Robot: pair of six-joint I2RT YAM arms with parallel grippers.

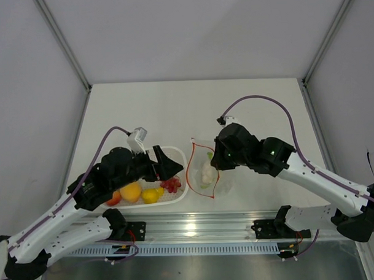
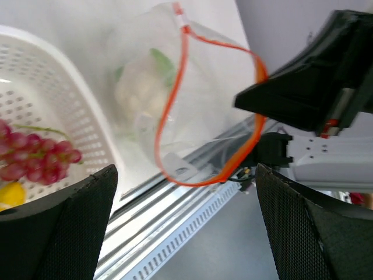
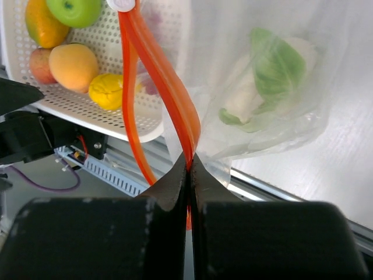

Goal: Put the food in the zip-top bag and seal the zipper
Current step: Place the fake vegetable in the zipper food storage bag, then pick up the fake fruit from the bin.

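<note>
1. While scanning wide, start with the white table (image 1: 173, 110): left arm (image 1: 61, 221) in over the white slotted basket (image 1: 174, 202), right arm (image 1: 317, 175) over the zip-top bag (image 1: 200, 157).
2. Next in size, near left: that basket, loaded with most of the food. Count orange fruit (image 1: 130, 192), yellow fruit (image 1: 152, 195), small red fruit (image 1: 114, 198), grape bunch (image 2: 35, 157), plus a green apple (image 3: 76, 10) caught by the right wrist camera.
3. Just right of the basket, resting on the table: the bag, mouth gaping toward the basket. Already inside, the white cauliflower lump (image 3: 242, 99) with a green leaf (image 3: 274, 64).
4. Handling call on that bag: thin, clear, floppy film, next to weightless, likely to sag or fold shut without support. Best taken by the strip at the mouth, never by the slick walls.
5. Toy produce probably light, hard and smooth, so prone to roll. Round pieces: grab across the middle. Grapes: pinch across the body of the bunch, not the thin stem.
6. Smaller again, the zipper (image 3: 169, 81): red-orange strip, looped wide open, not sealed.
7. Right gripper (image 3: 189, 163): fingers clenched tight on that strip, nipping one lip and propping the mouth up.
8. Left gripper (image 2: 185, 175): fingers spread wide, nothing between them, hovering over the basket's right end and facing the bag mouth, grapes just beside.
</note>
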